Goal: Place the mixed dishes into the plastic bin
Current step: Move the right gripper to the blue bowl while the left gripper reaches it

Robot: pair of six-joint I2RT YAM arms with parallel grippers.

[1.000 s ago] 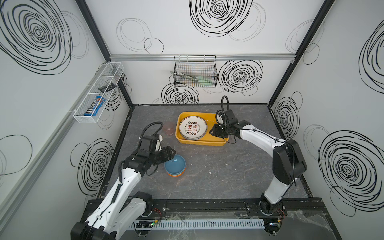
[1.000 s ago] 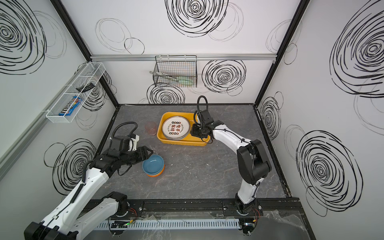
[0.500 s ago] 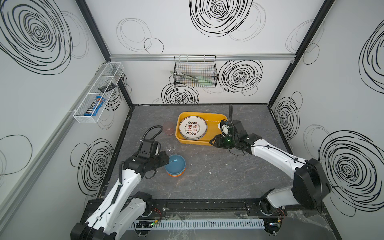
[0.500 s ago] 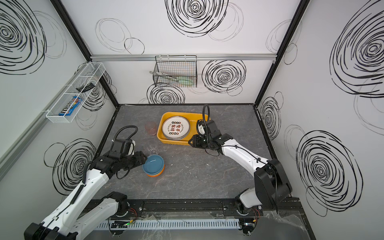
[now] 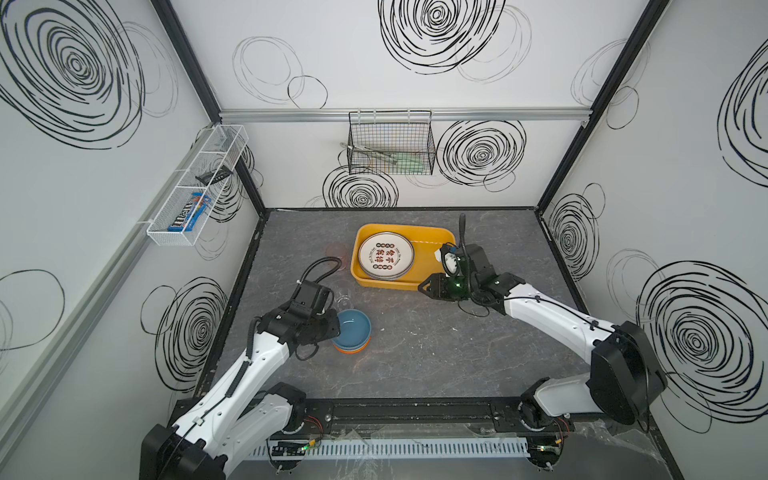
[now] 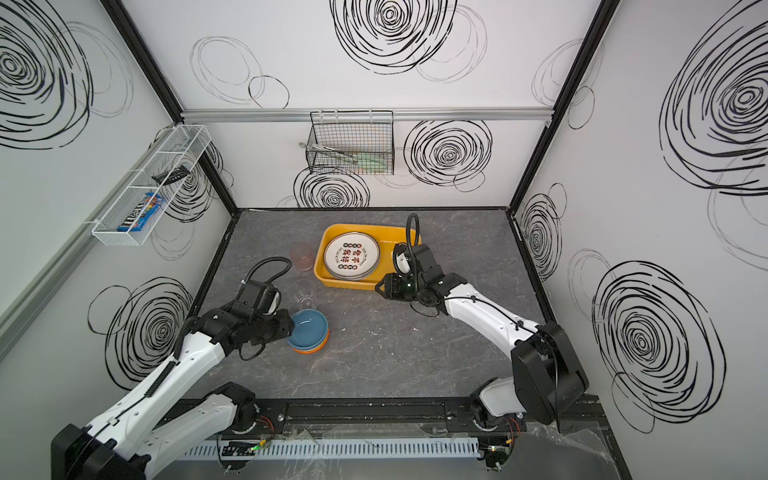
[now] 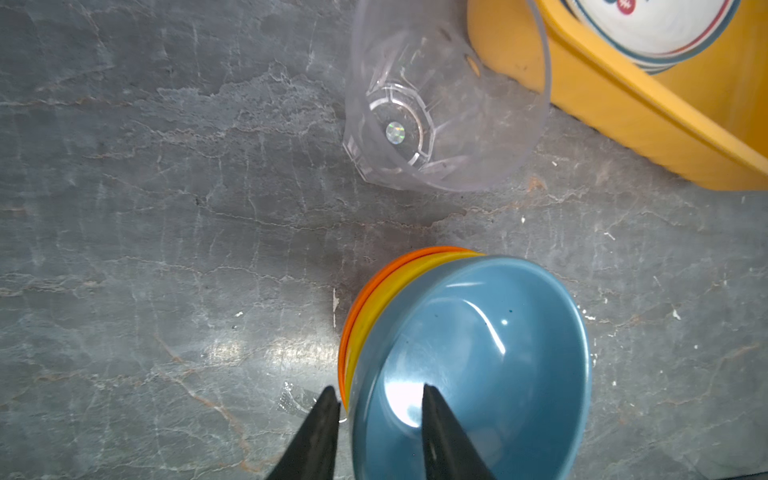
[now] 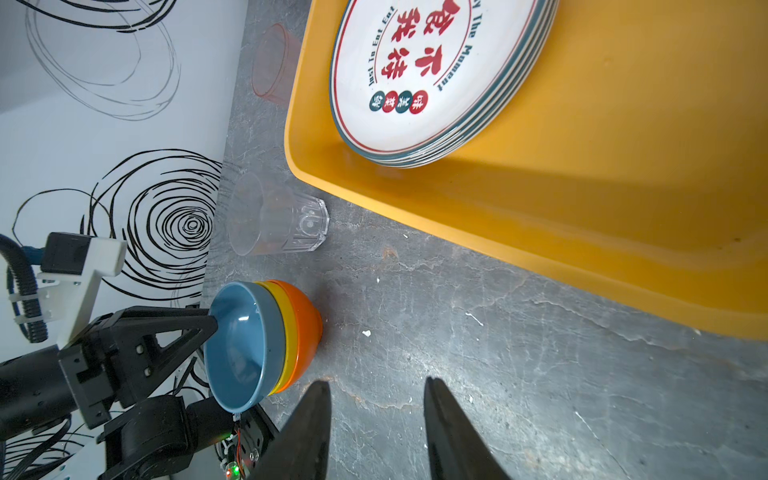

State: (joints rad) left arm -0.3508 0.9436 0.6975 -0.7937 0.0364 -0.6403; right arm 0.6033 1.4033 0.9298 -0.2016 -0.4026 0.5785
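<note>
Left gripper [image 7: 376,399]: jaws astride the blue bowl [image 7: 478,353] rim, one finger inside, to lift the nested stack; an actual pinch cannot be told.
Right gripper [image 8: 376,386]: spread, empty (waiting its turn, probably).
Stack: on the table, 7 o'clock of the plastic bin [image 5: 386,284]; plates [image 5: 386,255] lie inside the bin.
Hard to see: pink cup [image 5: 335,252], faint at the bin's 9 o'clock.

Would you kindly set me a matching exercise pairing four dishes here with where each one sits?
1 plates
2 clear cup
3 pink cup
4 stacked bowls

a rim between the left gripper's jaws
b inside the yellow bin
c on the table, between stacked bowls and bin
d outside the bin, alongside its short wall

Pairs: 1-b, 2-c, 3-d, 4-a
</note>
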